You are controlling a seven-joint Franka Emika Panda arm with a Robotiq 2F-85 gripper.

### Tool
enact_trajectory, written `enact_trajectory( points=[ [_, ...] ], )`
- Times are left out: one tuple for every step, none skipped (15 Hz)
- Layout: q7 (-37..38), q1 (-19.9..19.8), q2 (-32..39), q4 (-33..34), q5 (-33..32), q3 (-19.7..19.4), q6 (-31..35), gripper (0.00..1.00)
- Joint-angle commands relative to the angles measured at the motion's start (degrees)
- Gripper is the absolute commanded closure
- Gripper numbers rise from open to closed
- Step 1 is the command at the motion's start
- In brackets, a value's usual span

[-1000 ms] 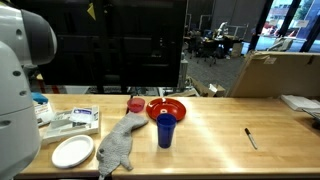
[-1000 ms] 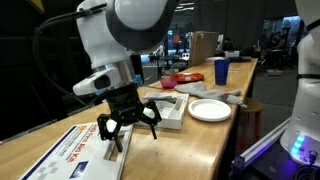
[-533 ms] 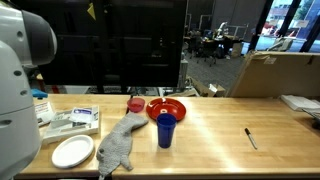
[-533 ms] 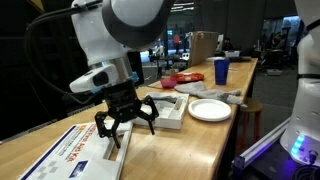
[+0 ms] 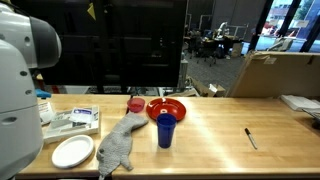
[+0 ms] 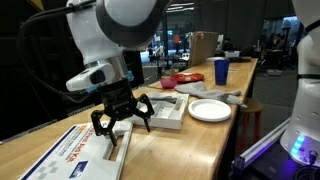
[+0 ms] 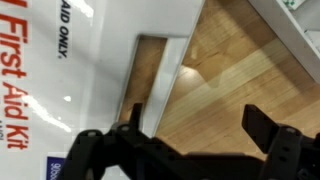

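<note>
While black gripper [image 6: 123,124] gapes, glossy flat first-aid box [image 6: 70,156], grained wooden table [image 6: 190,142]

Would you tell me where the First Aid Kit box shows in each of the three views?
In an exterior view, blue cup central: partly in it, at left beside the arm.
In an exterior view: First Aid Kit box lower left, below the open gripper.
Wrist view: the box fills the left, red lettering.
Shared landmark: the wooden tabletop.

A: Lower left of frame?
B: Claw [image 6: 122,124] over near edge of first aid kit [image 6: 68,156], on table [image 6: 185,150].
A: Right of it?
B: Tray [image 6: 168,108], then plate [image 6: 210,110]; cup [image 6: 220,71] behind, upper right.
A: In an exterior view, centre?
B: Cup [image 5: 165,131] before red plate [image 5: 166,106]; cloth [image 5: 118,146] left of it; marker [image 5: 251,138] well apart, right.
</note>
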Motion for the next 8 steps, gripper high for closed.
enact_trajectory(
  points=[
    [-0.81, 0.04, 2.07, 1.67, -1.42, -0.62, 1.04, 0.0],
    [-1.1, -0.03, 2.6, 1.83, -1.24, -0.8, 1.61, 0.0],
    [-1.28, 0.01, 3.03, 1.95, -1.22, -0.99, 2.12, 0.0],
    [-1.44, 0.11, 3.58, 2.25, -1.19, -1.17, 2.34, 0.0],
    [-1.55, 0.2, 3.88, 2.33, -1.32, -1.39, 2.48, 0.19],
    [-1.48, 0.29, 4.17, 2.64, -1.33, -1.55, 2.15, 0.26],
    [-1.5, 0.34, 4.36, 2.88, -1.34, -1.65, 2.03, 0.31],
    [-1.57, 0.26, 4.15, 2.99, -1.27, -1.65, 2.33, 0.38]
  ],
)
